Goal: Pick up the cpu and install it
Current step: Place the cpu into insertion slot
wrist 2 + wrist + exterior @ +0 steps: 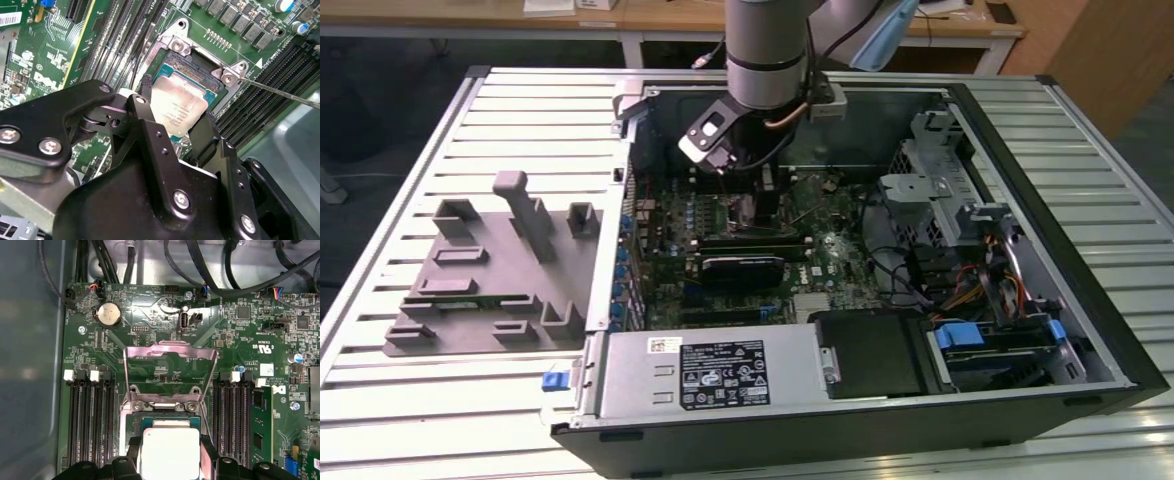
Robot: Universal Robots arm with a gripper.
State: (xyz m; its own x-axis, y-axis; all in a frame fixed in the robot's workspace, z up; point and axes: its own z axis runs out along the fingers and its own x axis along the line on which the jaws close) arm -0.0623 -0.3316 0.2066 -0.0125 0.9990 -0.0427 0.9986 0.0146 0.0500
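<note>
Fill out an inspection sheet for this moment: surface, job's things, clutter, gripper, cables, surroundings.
Surface: slatted metal table carrying an open computer case that lies on its side.
Job's things: the cpu is over the open socket, with the load plate raised; whether it is seated cannot be told.
Clutter: grey fixture tray on the table at the exterior view's left.
Gripper: the gripper is shut on the cpu, its fingers on two opposite sides.
Cables: coloured wire bundle inside the case at the exterior view's right; black cables beyond the board's edge.
Surroundings: wooden desks behind the table.
</note>
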